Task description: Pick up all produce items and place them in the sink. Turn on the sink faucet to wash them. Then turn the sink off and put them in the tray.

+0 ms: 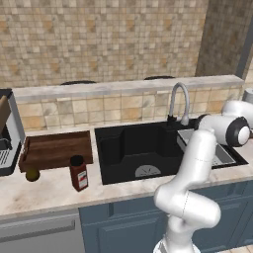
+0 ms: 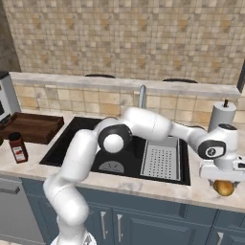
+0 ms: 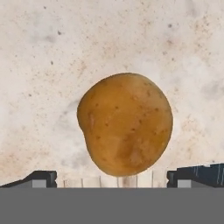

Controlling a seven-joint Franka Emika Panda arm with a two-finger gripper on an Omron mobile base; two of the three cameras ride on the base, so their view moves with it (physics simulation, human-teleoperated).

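On the table right of the sink, the gripper is held directly over the orange-yellow potato, fingers spread wide to either side and nothing clamped, seemingly lined up for a grasp. In the hand view the potato is seen centred, with the fingertips at five and seven o'clock. The smaller olive-brown fruit is left at the tray, around seven o'clock, beside the jar. The potato's top is masked by the hand, and part of the faucet by the arm.
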